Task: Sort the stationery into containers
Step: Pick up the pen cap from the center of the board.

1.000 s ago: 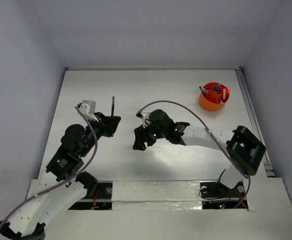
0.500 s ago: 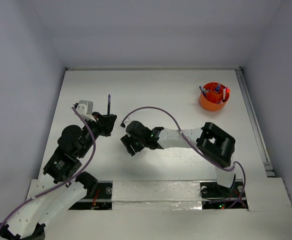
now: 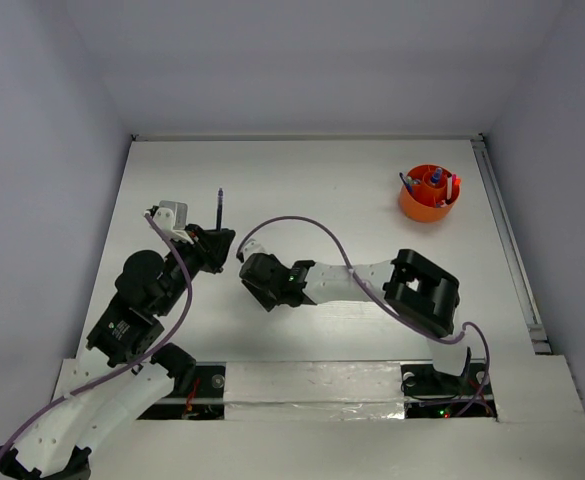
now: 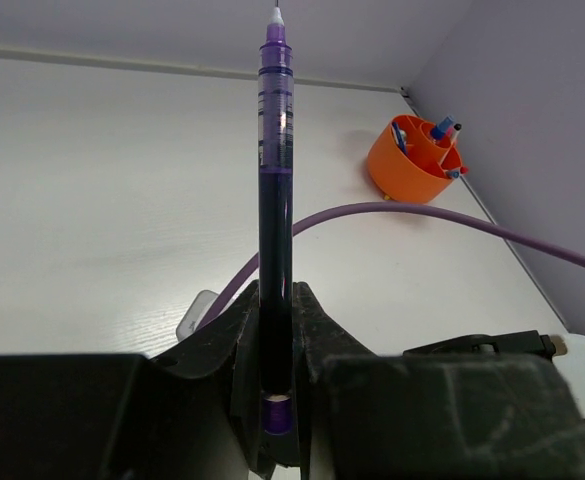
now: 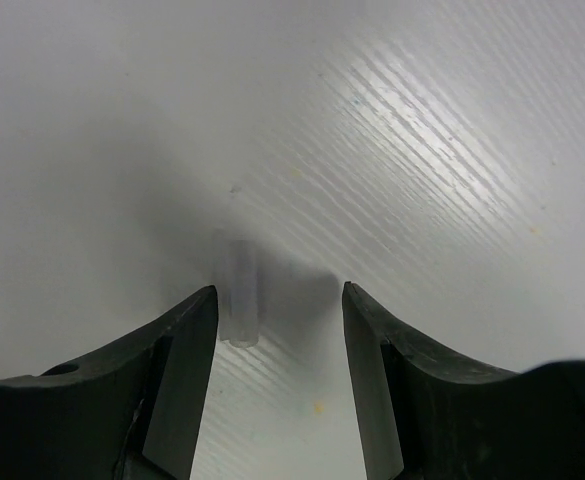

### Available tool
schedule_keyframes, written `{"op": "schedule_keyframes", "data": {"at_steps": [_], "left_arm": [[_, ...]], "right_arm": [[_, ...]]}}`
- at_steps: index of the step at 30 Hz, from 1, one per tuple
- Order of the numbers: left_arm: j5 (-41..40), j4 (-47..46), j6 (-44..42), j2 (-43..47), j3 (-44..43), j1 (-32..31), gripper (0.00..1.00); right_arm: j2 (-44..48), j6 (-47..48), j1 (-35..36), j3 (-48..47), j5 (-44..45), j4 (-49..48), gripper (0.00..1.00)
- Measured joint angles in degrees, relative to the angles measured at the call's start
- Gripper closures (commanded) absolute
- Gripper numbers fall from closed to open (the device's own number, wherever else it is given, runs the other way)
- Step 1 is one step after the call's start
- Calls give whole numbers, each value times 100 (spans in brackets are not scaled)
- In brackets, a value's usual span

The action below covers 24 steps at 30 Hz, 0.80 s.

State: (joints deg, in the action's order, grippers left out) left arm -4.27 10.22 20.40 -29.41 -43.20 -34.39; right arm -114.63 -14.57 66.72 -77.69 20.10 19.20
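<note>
My left gripper (image 3: 215, 246) is shut on a purple pen (image 3: 218, 208) and holds it off the table, tip pointing away. In the left wrist view the pen (image 4: 275, 170) stands up between the fingers (image 4: 317, 325). My right gripper (image 3: 256, 287) is open just right of the left one, low over the table. In the right wrist view its jaws (image 5: 278, 300) stand apart around a small clear tube-like piece (image 5: 240, 295) that lies close to the left finger. The orange cup (image 3: 428, 194) stands at the far right with several items in it, and it also shows in the left wrist view (image 4: 409, 162).
A purple cable (image 3: 302, 225) arches over the right arm and crosses the left wrist view (image 4: 422, 212). The right arm's links (image 3: 417, 290) stretch across the table's middle. A rail (image 3: 507, 240) runs along the right edge.
My right gripper has come down toward the table, still next to my left gripper. The left gripper with the pen has shifted slightly left.
</note>
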Motion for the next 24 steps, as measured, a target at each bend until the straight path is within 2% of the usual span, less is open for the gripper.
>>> {"op": "schedule_keyframes", "data": {"at_steps": [15,24], "left_arm": [[105,-61,0,2,9,20,100],[232,-98,-2,0,11,111,100]], "right_arm": [[385,553,-4,479,258,153,40],[393,603,-289,531,138,-46,41]]}}
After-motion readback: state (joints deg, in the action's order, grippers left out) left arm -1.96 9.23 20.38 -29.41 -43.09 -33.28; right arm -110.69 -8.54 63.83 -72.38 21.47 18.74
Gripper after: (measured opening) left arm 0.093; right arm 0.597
